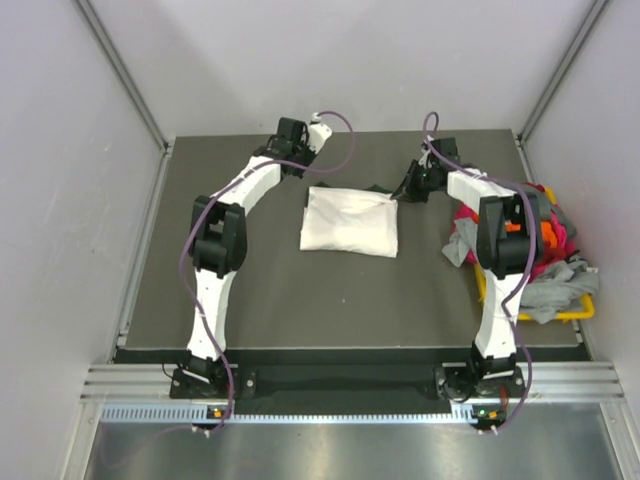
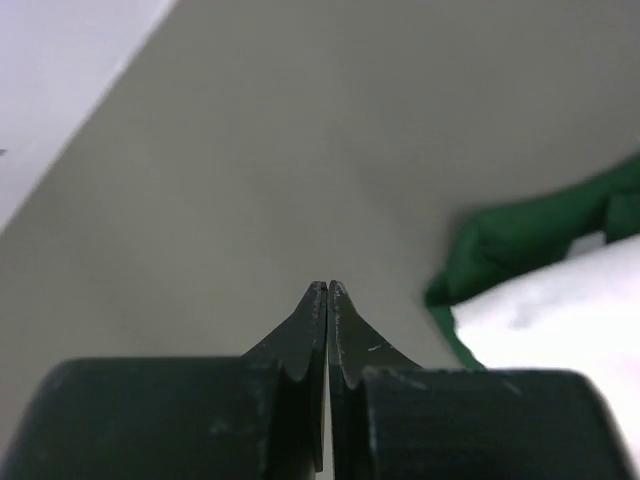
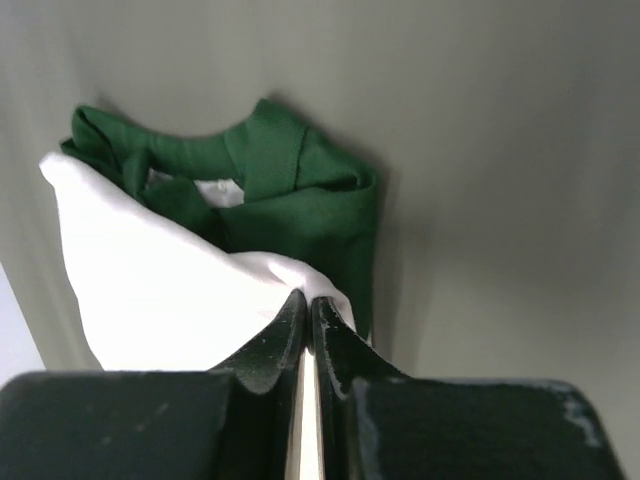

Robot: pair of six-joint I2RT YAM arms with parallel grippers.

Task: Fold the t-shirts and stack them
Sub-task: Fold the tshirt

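A white t-shirt (image 1: pixel 350 222) lies folded in a rectangle at the middle of the table, with dark green parts at its far edge. My right gripper (image 1: pixel 407 186) is at its far right corner. In the right wrist view the right gripper (image 3: pixel 309 297) is shut on a raised fold of the white t-shirt (image 3: pixel 150 280), with the green parts (image 3: pixel 300 200) bunched behind it. My left gripper (image 1: pixel 302 168) is just beyond the shirt's far left corner. In the left wrist view the left gripper (image 2: pixel 328 286) is shut and empty above bare table, with the green parts (image 2: pixel 530 235) to its right.
A yellow bin (image 1: pixel 582 313) stands at the table's right edge behind the right arm. It holds a heap of t-shirts: grey (image 1: pixel 560 285), pink and red (image 1: pixel 556 236), orange (image 1: pixel 513 226). White walls close in the left, far and right sides.
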